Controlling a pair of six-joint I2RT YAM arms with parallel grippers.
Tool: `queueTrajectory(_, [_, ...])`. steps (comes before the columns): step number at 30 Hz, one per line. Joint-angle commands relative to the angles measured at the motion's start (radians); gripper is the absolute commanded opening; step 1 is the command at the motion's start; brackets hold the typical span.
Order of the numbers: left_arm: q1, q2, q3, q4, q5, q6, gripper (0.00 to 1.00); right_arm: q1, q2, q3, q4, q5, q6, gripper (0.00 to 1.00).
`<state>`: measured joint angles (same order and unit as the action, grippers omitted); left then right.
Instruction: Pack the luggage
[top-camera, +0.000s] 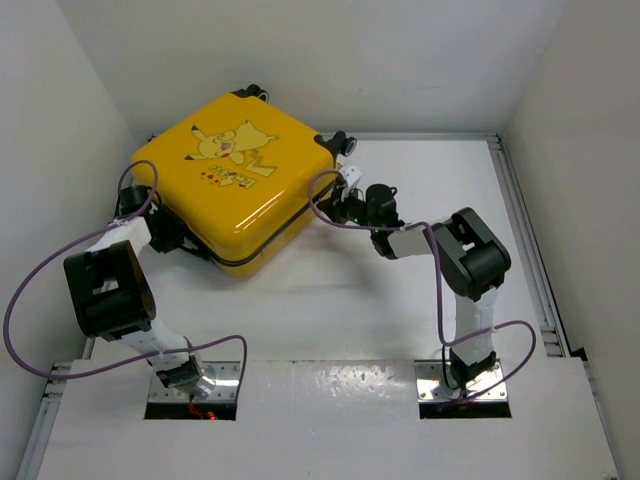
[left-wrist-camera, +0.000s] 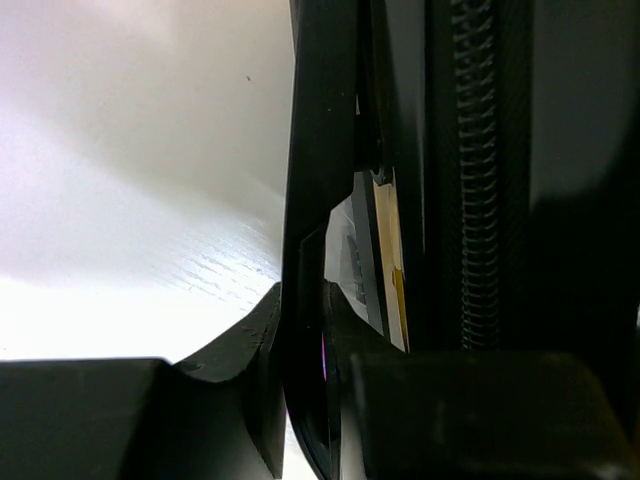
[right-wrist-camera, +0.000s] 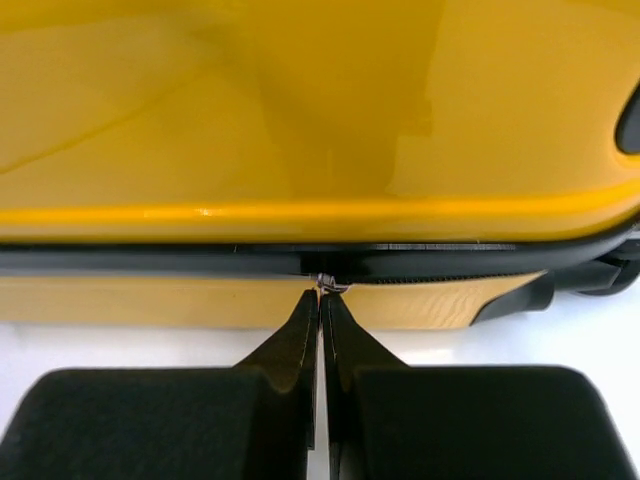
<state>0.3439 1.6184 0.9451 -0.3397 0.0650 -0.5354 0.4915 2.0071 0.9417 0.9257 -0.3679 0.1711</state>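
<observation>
The luggage (top-camera: 235, 180), a yellow hard-shell suitcase with a cartoon on top, lies flat and closed at the back left of the table. My right gripper (top-camera: 338, 207) is at its right side. In the right wrist view this gripper (right-wrist-camera: 321, 292) is shut, its tips pinching the small silver zipper pull (right-wrist-camera: 330, 284) on the black seam below the yellow shell (right-wrist-camera: 300, 120). My left gripper (top-camera: 170, 238) is against the left side of the luggage. In the left wrist view it (left-wrist-camera: 305, 300) is shut on the black carry handle of the luggage, beside the zipper teeth (left-wrist-camera: 478, 200).
Black wheels (top-camera: 345, 142) stick out at the suitcase's far corner. White walls close in the table on the left, back and right. A metal rail (top-camera: 525, 250) runs along the right edge. Purple cables (top-camera: 30, 300) loop beside each arm.
</observation>
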Motion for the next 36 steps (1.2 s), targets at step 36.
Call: queueTrajectory(36, [0.196,0.196,0.076,-0.260,0.021,0.433,0.00,-0.050,-0.634,-0.584,-0.261,0.268,-0.010,0.00])
